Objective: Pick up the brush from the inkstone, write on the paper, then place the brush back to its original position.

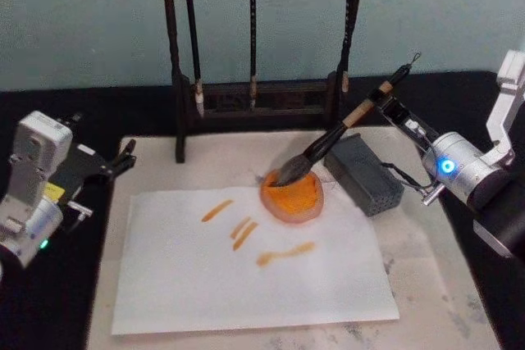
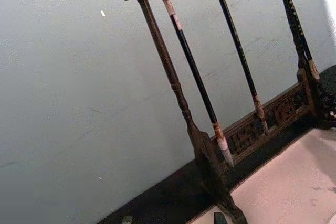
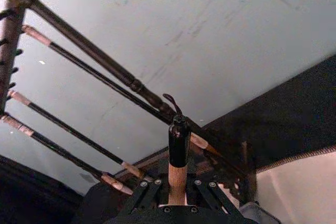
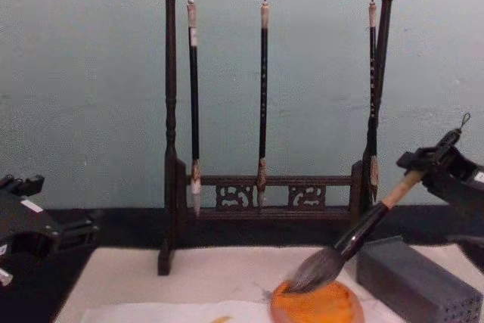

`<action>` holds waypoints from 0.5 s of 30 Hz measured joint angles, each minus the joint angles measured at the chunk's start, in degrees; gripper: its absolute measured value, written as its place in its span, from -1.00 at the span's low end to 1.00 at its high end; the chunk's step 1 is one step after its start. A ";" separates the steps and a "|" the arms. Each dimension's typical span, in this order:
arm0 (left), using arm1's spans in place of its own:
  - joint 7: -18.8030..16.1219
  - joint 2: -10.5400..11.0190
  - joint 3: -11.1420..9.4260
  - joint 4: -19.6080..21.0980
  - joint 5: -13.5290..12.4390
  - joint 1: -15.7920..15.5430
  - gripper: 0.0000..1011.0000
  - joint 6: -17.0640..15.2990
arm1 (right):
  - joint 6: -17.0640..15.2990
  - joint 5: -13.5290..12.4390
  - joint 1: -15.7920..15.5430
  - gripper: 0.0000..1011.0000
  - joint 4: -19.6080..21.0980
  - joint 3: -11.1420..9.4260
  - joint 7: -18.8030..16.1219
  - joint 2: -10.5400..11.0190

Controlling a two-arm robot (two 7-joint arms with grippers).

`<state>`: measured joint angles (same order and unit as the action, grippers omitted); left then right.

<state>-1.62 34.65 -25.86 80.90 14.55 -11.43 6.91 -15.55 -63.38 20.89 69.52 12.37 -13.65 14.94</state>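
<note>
My right gripper [image 1: 384, 104] is shut on the tan handle of the brush [image 1: 344, 127], near its black end, at the right of the mat. The brush slants down to the left and its dark tuft [image 1: 291, 174] lies on the orange inkstone [image 1: 297, 202]. The chest view shows the brush [image 4: 364, 234] from the side, tuft down on the inkstone [image 4: 321, 306], with the right gripper [image 4: 423, 170] high on the handle. In the right wrist view the handle [image 3: 177, 178] rises between the fingers. The white paper [image 1: 246, 276] carries several orange strokes. My left gripper [image 1: 121, 160] is parked open at the left.
A dark wooden rack [image 1: 254, 96] with three thin hanging brushes stands behind the mat [image 1: 443, 284]. A grey perforated block [image 1: 365, 174] lies right of the inkstone, under the brush handle. The left wrist view shows the rack [image 2: 202, 145] before the pale wall.
</note>
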 joint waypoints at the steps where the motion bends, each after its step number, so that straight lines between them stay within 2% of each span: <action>1: 0.00 0.00 0.00 0.00 0.00 0.00 0.98 0.00 | -0.02 -0.39 0.16 -0.65 -0.43 0.04 0.17 -0.02; 15: 0.00 0.00 0.00 0.00 0.00 0.00 0.98 0.00 | -0.02 -2.90 1.57 -0.65 -3.57 1.19 0.42 0.21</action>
<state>-1.62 34.65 -25.87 80.90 14.55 -11.43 6.91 -15.57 -66.27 22.46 65.95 13.56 -13.23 15.15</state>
